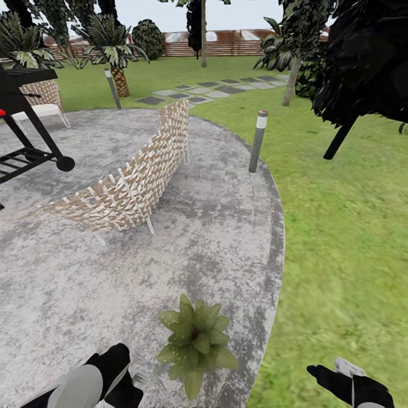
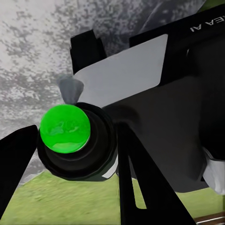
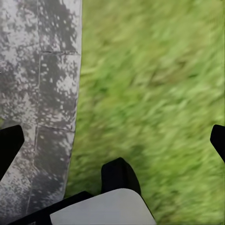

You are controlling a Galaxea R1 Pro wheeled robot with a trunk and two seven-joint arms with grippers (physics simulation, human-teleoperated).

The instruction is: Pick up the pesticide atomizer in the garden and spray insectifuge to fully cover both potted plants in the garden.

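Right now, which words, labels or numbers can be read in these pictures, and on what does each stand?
"EA AI": white letters, upside down and cut off by the picture's edge, on the black arm housing in the left wrist view; the full word cannot be read.
No other readable text.

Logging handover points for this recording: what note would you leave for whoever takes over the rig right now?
Left gripper: shut on the pesticide atomizer, held low beside a potted plant on the stone patio.
Right gripper: open and empty, over the lawn at the patio's edge.
Done: atomizer picked up.
Left: spray this plant, then the second one. Whether any spray has landed yet cannot be told.
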